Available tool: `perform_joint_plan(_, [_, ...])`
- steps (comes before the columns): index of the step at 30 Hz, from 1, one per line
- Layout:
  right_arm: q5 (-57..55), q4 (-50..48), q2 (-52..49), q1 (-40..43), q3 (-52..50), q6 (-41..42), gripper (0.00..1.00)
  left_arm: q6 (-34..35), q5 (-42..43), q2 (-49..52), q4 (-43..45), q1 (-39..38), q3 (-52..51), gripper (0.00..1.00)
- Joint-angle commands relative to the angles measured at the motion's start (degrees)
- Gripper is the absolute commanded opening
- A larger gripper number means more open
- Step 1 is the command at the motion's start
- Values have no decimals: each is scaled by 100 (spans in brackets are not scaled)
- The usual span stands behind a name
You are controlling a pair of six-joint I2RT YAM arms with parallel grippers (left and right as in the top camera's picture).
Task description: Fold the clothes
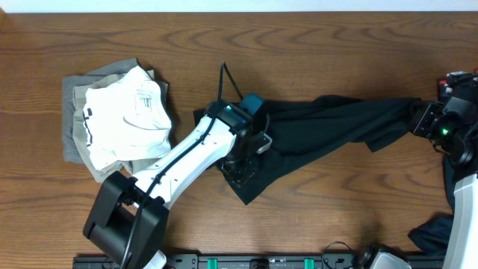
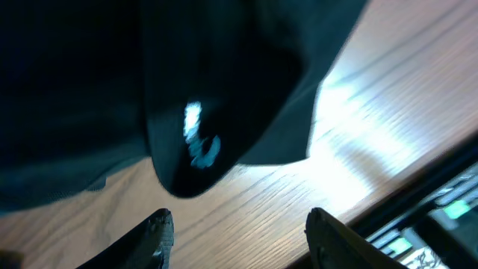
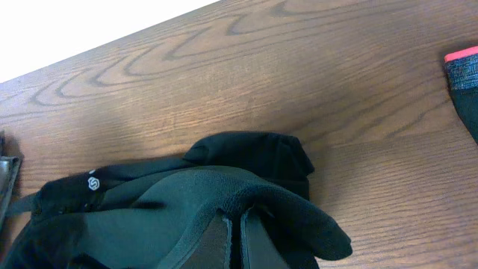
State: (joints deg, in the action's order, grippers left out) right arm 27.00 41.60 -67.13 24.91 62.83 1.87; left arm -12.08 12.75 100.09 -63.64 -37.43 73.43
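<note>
Lining up the left gripper (image 2: 239,237) on the loose end of the black garment (image 1: 328,119)

I see the garment lying across the wooden table (image 1: 299,45) with its long axis running left to right, centre to right edge. My right gripper (image 3: 233,218) is pinched on the bunched right end. The left one is part open over bare wood, and the hem hangs just ahead of it, so that arm is nearer the free corner. The fabric looks soft, matte and limp, with a small pale logo. A white and khaki folded pile (image 1: 119,119) sits well apart to the left
</note>
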Motion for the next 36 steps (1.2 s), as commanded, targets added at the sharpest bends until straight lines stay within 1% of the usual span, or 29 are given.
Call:
perform_joint_plan(1, [24,2,-39,52,4,-55,1,37,-295,76,208,162,-295,61])
perform_joint_plan(5, [26,24,-37,52,7,-22,1,83,-280,76,562,444,-614,61])
perform_joint_plan(9, [24,42,-37,52,7,-22,1,76,107,76,833,614,-632,62])
perform_joint_plan(14, [22,20,-37,52,7,-22,1,79,634,81,1073,623,-647,64])
perform_joint_plan(22, [20,-2,-39,52,7,-24,1,232,605,199,1182,625,-647,64])
perform_joint_plan(26, [22,20,-39,52,7,-22,1,232,518,306,1191,625,-671,67])
perform_joint_plan(32, [22,59,-39,52,7,48,1,496,461,315,1088,623,-822,67])
perform_joint_plan(36, [22,61,-37,52,4,90,1,516,466,315,979,623,-833,65])
